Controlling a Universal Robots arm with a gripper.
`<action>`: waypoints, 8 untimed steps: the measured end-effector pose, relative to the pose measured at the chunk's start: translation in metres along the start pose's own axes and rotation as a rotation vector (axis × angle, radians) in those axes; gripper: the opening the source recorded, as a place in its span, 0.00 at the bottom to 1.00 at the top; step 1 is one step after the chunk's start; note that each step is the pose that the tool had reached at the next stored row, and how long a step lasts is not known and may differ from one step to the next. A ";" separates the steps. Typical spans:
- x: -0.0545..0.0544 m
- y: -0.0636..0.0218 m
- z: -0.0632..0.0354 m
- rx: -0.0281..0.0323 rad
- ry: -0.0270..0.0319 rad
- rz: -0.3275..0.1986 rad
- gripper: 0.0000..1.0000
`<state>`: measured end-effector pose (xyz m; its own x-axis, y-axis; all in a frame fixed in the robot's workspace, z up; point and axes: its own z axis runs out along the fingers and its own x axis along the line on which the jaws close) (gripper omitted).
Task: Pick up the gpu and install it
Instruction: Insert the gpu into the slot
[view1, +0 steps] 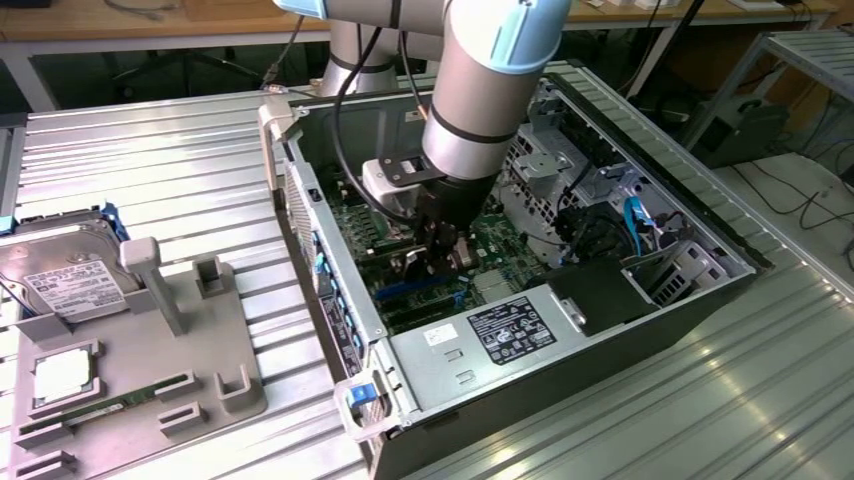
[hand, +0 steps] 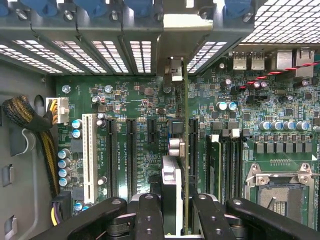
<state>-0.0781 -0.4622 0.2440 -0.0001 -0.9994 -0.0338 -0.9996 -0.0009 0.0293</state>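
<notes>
Seating the gpu (hand: 184, 150) edge-on into a motherboard (hand: 150, 100) slot directly beneath it, the hand (hand: 172, 215) grips the card, calling for straight downward pressure

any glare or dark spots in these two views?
Exterior view: bright glare on the ribbed metal table, the case interior shadowed under the arm. Wrist view: motherboard evenly lit, vent grilles blown out white, gpu edge-on in the gripper.

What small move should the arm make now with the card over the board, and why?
Probably ease straight down, gently. The jaws of the gripper hold the gpu on edge, in line with a black slot on the motherboard, its bracket near the case's rear slats. Whether it is seated cannot be told.
</notes>
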 end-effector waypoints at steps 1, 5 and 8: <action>0.000 0.0000 -0.0001 -0.0001 0.0004 0.000 0.28; 0.000 0.0000 0.0000 0.0000 0.0005 0.000 0.28; -0.001 0.0000 0.0000 0.0000 0.0004 0.000 0.28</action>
<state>-0.0781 -0.4614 0.2441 -0.0002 -0.9994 -0.0334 -0.9996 -0.0008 0.0293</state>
